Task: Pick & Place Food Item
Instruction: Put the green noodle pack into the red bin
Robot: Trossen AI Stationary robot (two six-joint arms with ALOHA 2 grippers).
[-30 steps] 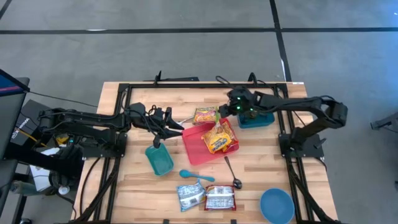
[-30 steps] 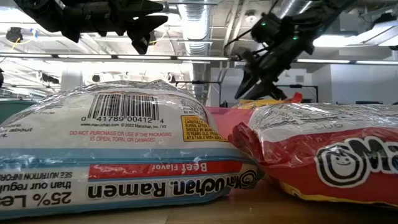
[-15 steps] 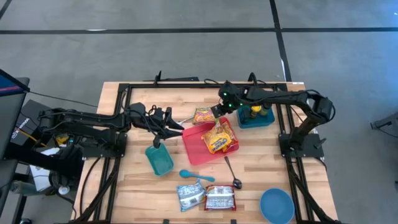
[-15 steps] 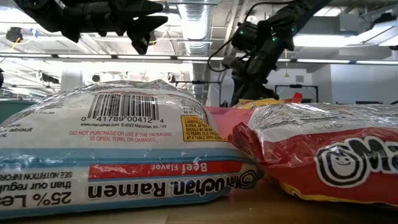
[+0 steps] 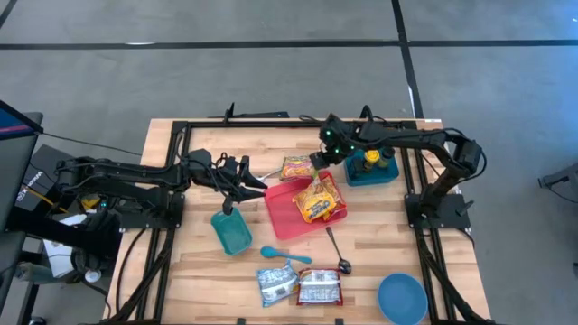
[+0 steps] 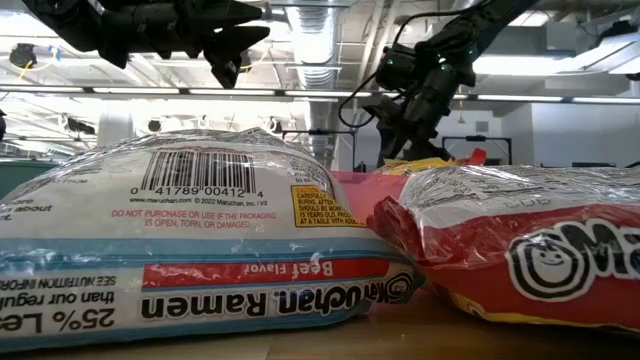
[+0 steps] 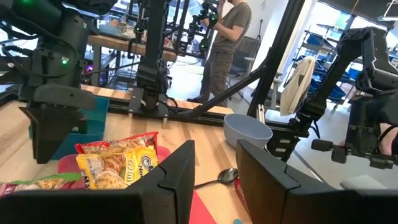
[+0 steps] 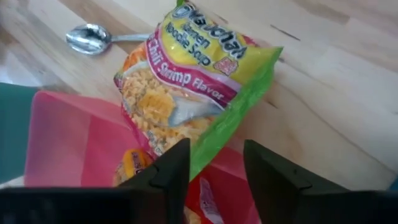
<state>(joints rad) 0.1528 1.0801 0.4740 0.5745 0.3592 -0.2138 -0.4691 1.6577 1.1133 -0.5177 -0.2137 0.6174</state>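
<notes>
right hand: parted, empty | ramen packet: "Chili Shrimp Flavor" | left hand: parted, empty

A pink tray holds an orange-yellow packet; the ramen packet is yellow, green and magenta.

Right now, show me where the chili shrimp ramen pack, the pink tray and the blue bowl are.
chili shrimp ramen pack (image 8: 186,87), right wrist view, on the middle of its printed front.
pink tray (image 5: 282,215), high view, on its bare floor.
blue bowl (image 5: 402,298), high view, on its inside.
</notes>
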